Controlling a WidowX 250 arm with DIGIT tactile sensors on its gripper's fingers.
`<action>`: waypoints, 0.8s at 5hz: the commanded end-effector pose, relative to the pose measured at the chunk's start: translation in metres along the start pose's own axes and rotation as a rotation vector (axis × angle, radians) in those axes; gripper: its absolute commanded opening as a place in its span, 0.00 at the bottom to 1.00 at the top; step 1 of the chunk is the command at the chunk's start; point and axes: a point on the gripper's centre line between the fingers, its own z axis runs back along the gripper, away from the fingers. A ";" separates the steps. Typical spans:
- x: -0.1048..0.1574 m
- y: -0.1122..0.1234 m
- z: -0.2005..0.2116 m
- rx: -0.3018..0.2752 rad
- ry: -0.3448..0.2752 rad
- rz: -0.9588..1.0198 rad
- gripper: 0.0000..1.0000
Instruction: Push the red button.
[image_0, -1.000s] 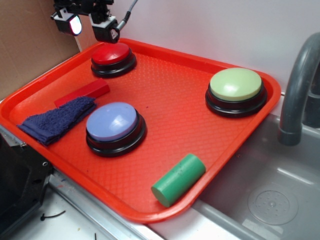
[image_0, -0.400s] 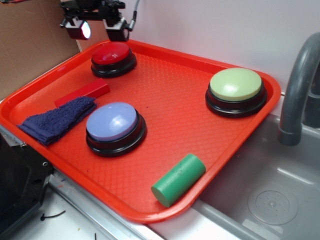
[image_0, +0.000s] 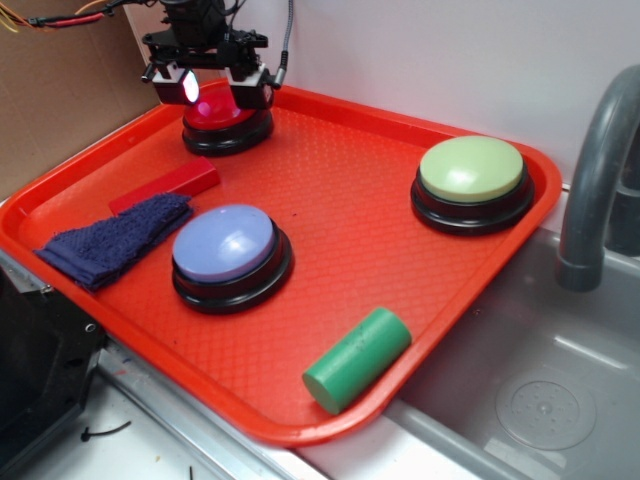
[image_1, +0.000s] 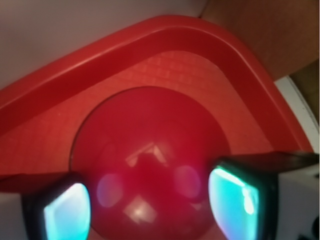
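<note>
1. Your gripper (image_0: 212, 88) sits right over the red button (image_0: 218, 118) at the far left corner of the orange tray (image_0: 340, 200), close to the tray's back rim and the white wall.
2. Jaws are apart, moderately wide, holding nothing. In the wrist view the two fingers (image_1: 242, 197) frame the red button (image_1: 150, 165) on either side, with the dome filling the gap between them.
3. Whether the fingers are already touching the dome you can't tell from here; they look very near or just on it.
4. How it will handle, by my read: a hard, glossy plastic dome on a black base. It's stiff and slippery, with a spring under the cap, so it should give downward when you press.
5. Don't grasp it. Nothing needs lifting; contact belongs on the crown of the dome, near the centre.
6. Off-centre pressure on that smooth curve could let a fingertip skid down the side, or shove the whole unit along the textured tray, since the base looks free-standing.
7. Press straight down, steady, and the tray floor should back it up.
8. The red block (image_0: 165, 186), the blue cloth (image_0: 112, 241) and the lavender button (image_0: 230, 256) are all well apart from you, no interference there.
</note>
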 end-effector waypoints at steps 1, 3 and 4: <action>-0.004 0.012 0.040 -0.017 -0.073 -0.008 1.00; -0.002 0.022 0.099 -0.027 -0.134 0.012 1.00; -0.001 0.022 0.103 -0.033 -0.125 -0.013 1.00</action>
